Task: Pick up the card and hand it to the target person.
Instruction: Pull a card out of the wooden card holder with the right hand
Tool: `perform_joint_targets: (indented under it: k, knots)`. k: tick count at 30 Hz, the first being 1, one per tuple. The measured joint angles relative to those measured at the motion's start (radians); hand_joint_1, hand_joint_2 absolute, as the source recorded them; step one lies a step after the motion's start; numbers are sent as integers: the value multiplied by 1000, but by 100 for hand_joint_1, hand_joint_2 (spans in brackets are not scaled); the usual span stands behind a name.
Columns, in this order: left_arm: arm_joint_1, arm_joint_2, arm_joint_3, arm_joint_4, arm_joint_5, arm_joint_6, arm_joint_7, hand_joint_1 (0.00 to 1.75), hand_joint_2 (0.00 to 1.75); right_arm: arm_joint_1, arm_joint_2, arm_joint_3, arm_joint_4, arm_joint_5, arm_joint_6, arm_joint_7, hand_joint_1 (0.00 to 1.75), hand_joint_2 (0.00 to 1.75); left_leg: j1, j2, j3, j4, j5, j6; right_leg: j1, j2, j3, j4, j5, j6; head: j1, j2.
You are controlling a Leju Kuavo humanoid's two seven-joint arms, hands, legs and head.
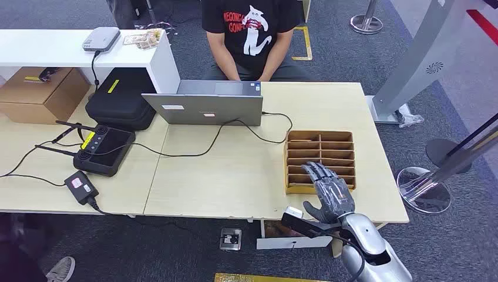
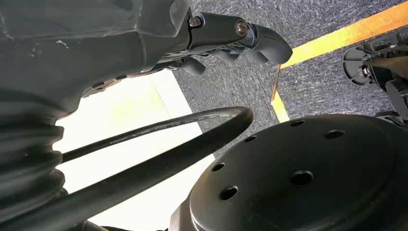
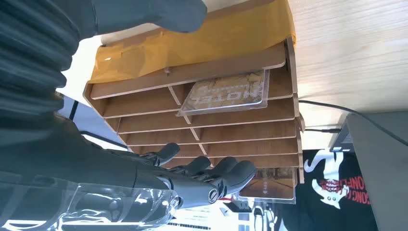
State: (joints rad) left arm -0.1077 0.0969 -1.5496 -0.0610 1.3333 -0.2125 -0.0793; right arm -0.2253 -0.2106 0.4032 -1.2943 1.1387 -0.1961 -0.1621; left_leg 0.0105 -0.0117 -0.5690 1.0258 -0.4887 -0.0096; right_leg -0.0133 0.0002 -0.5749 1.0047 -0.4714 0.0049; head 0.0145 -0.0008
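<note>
Wooden rack [image 1: 291, 160] sits on the table [image 1: 235, 176] in the head view, and the right hand [image 1: 330, 191] hovers over its near slots, fingers spread, holding nothing. The left wrist view shows the left hand [image 2: 231, 33] curled in, empty. From the right wrist, a card [image 3: 226, 94] with a clear edge and printed letters lies in a slot. It looks thin, stiff, light and slippery; pinch its free edge.
</note>
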Motion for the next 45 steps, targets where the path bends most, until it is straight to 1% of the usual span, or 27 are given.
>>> perform_joint_targets:
  k: [2, 8, 11, 24, 31, 35, 39, 45]
  knots:
    - [0, 0, 0, 0, 0, 0, 0, 0, 175, 1, 0, 0, -1, 0, 0, 0, 74, 175, 0, 0, 0, 0, 0, 0, 0, 0, 0, 0, 0, 0, 0, 0]
    - [0, 0, 0, 0, 2, 0, 0, 0, 175, 5, 0, 0, -6, 2, 0, 0, 117, 175, 0, 0, 0, 0, 0, 0, 0, 0, 0, 0, 0, 0, 0, 0]
    - [0, 0, 0, 0, 6, 0, 0, 0, 175, 5, 0, 0, -6, 3, 0, 0, 127, 175, 0, 0, 0, 0, 0, 0, 0, 0, 0, 0, 0, 0, 0, 0]
    - [1, 0, 0, 0, 20, -2, -2, 0, 175, 1, 0, 0, -5, 19, -11, -10, 122, 175, 0, 0, 0, 0, 0, 0, 0, 0, 0, 0, 0, 0, 0, 0]
    - [3, 0, 0, 0, 31, -3, -6, 0, 175, -8, 2, 0, 2, 19, -21, -20, 135, 175, 0, 0, 0, 0, 0, 0, 0, 0, 0, 0, 0, 0, 0, 0]
    - [4, 0, 0, 0, 25, -2, -12, 0, 175, -11, 2, 0, 2, 23, -46, -20, 140, 175, 0, 0, 0, 0, 0, 0, 0, 0, 0, 0, 0, 0, 0, 0]
    - [4, 0, 0, 0, 26, 2, -14, 0, 175, -15, 1, -4, -21, 34, -65, -14, 138, 175, 0, 0, 0, 0, 0, 0, 0, 0, 0, 0, 0, 0, 0, 0]
    - [9, -1, 0, 0, 41, 3, -17, 0, 175, -36, -8, -25, -91, 35, -67, -10, 131, 175, 0, 0, 0, 0, 0, 0, 0, 0, 0, 0, 0, 0, 0, 0]
